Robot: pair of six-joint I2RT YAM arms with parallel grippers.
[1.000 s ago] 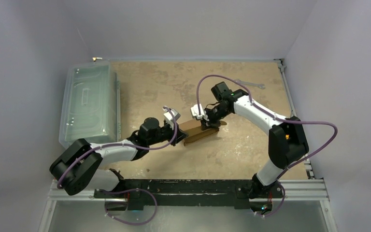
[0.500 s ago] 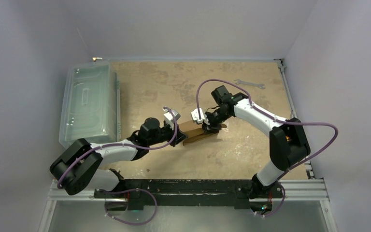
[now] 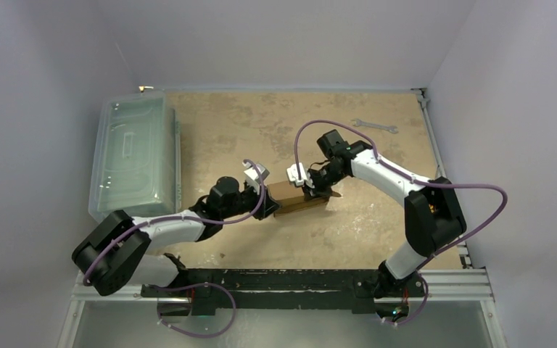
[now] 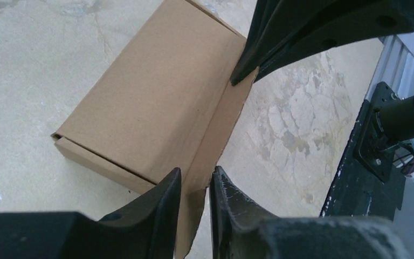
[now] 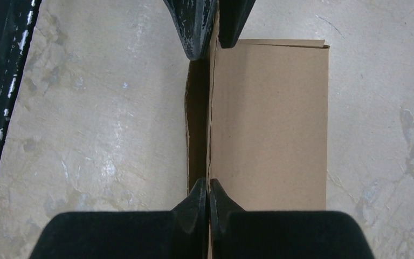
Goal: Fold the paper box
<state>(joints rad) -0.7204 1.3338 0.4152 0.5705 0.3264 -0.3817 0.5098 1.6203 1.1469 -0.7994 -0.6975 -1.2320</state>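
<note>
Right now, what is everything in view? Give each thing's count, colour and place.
paper box: one, brown, mid-table between the two grippers
plastic bin: one, clear, far left of the table
wrench: one, silver, far right of the table
table: one, mottled tan, under everything
left gripper: one, black, partly open around the box's near-side flap
right gripper: one, black, shut on the other end of the same flap

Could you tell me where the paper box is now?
In the top external view, the paper box lies mid-table between the arms, with the left gripper partly open around one end of a flap and the right gripper pinching the other end.
</note>
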